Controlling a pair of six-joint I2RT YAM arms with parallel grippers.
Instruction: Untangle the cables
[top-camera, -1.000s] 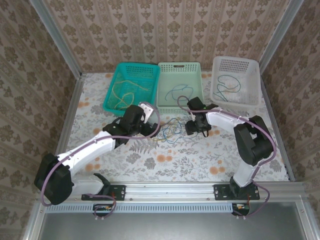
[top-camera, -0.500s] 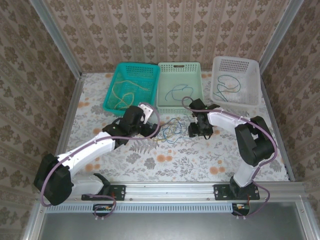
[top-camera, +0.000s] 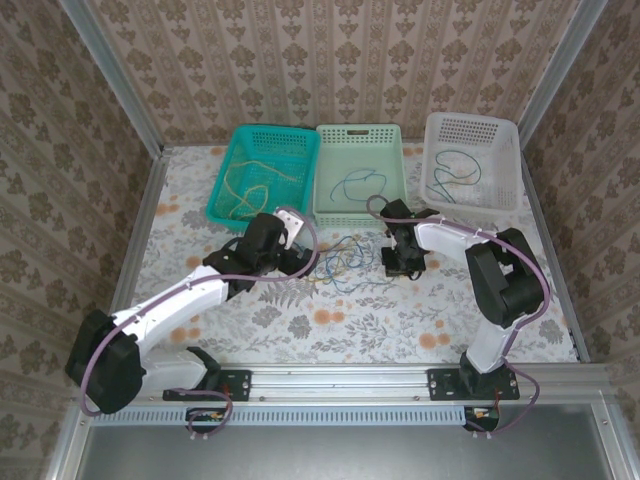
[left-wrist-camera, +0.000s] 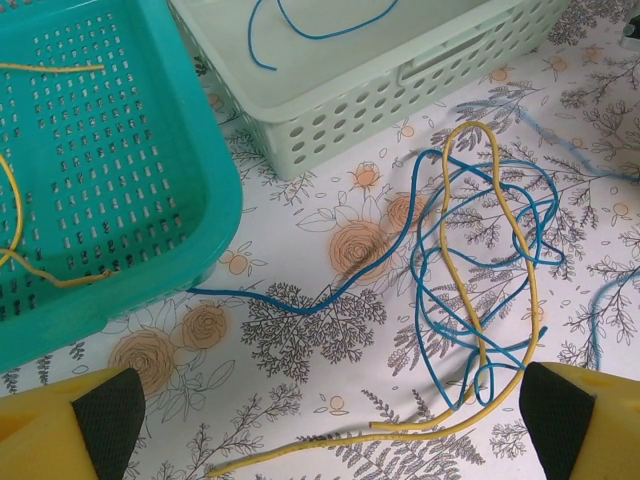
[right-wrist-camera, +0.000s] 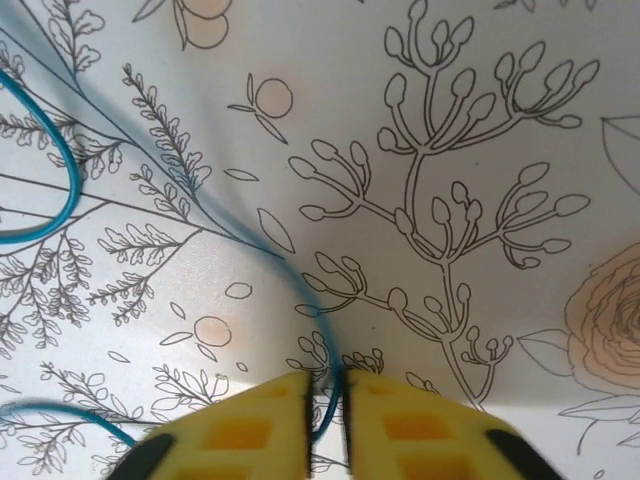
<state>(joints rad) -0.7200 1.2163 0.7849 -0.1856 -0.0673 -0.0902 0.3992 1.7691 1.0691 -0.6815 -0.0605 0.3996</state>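
**A:** Which step is it on?

**B:** The grab, I'd say. At the bottom centre of the right wrist view, the right gripper (right-wrist-camera: 326, 405) has its yellow fingers (right-wrist-camera: 250, 430) clamped on a blue cable (right-wrist-camera: 330, 335). The cable runs up and left across the flowered table (right-wrist-camera: 480, 150).

**A:** And the knot itself?

**B:** The tangle (top-camera: 343, 262) sits mid-frame in the overhead view, just below the pale green basket (top-camera: 360, 128), between the two arms. At the right of the left wrist view it's blue loops with a yellow cable (left-wrist-camera: 497, 185) threaded through. The left gripper (left-wrist-camera: 330, 425) hovers there, jaws wide apart, holding nothing.

**A:** Anything different from a second ago?

**B:** The right jaws stood apart then, and now they've shut on the strand. That wrist has also slid a little right and lower in the overhead frame. The left arm has barely shifted.

**A:** What next?

**B:** Probably a slow pull away from the heap, to draw the blue one free. The yellow may drag along, so the left arm might need to pin it. The teal basket (top-camera: 278, 129) and white basket (top-camera: 470, 117) at the top already hold loose cables, so the sorting looks partly done.
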